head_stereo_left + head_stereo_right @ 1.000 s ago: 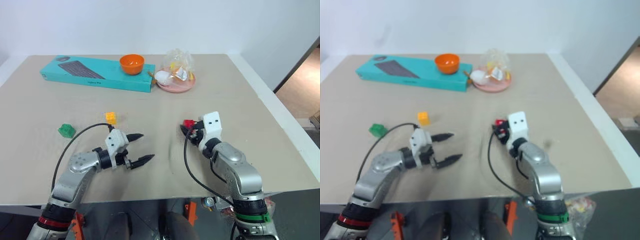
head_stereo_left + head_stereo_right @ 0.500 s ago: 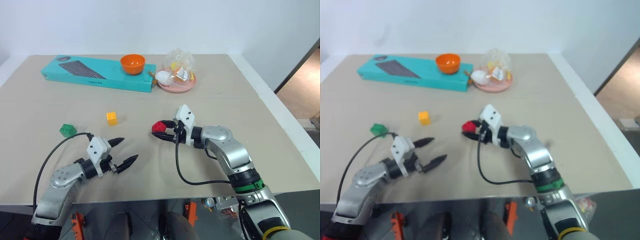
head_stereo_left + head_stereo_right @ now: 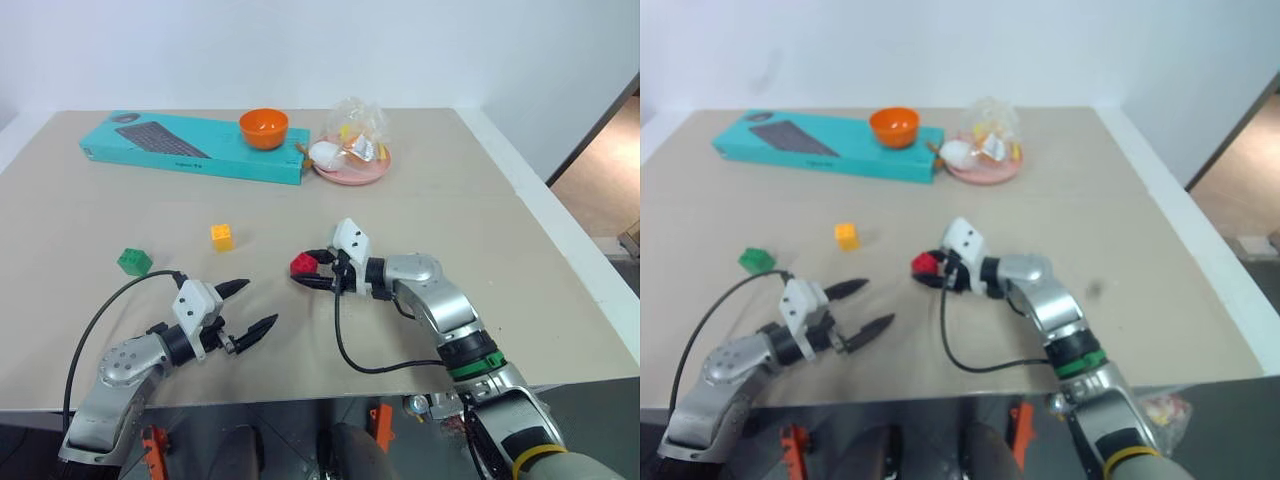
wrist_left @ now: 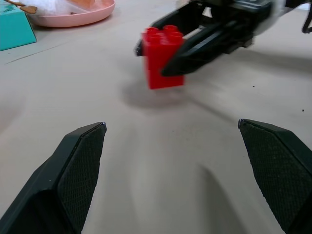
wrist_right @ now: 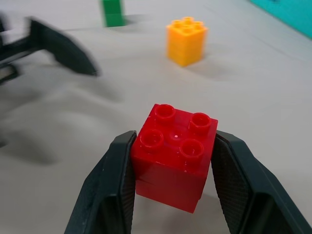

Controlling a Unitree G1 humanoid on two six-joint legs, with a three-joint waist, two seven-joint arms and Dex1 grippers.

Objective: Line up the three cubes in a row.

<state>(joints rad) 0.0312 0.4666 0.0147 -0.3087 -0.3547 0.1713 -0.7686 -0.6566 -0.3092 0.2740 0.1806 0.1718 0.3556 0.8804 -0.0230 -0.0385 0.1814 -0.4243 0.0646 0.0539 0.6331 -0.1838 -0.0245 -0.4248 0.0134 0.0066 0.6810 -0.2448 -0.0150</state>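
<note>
So the right gripper (image 3: 312, 274) is clamped on the red cube (image 3: 304, 265), one finger on each side face, studs up, and from the left wrist view the cube looks to be hanging just off the table (image 3: 500, 230) with a shadow under it, somewhere mid-table and in front of the yellow cube (image 3: 222, 237). The green cube (image 3: 132, 261) sits further out toward the robot's left, well apart from both. The left gripper (image 3: 245, 308) is spread wide with nothing in it, parked near the front edge, pointing across at the red cube. What could go sideways: the grip is only on two smooth plastic faces, so if the red cube is set down tilted, or the fingers drag as they let go, it could tip or skid out of line. There's also not loads of room between the two grippers, so a bump seems possible if both push in together. And green is off on its own, so the row may end up crooked. Compared with a second back, the right arm has swung the red cube over toward the robot's left, closer to yellow, and the left arm has pulled back toward the front edge, still wide open.
</note>
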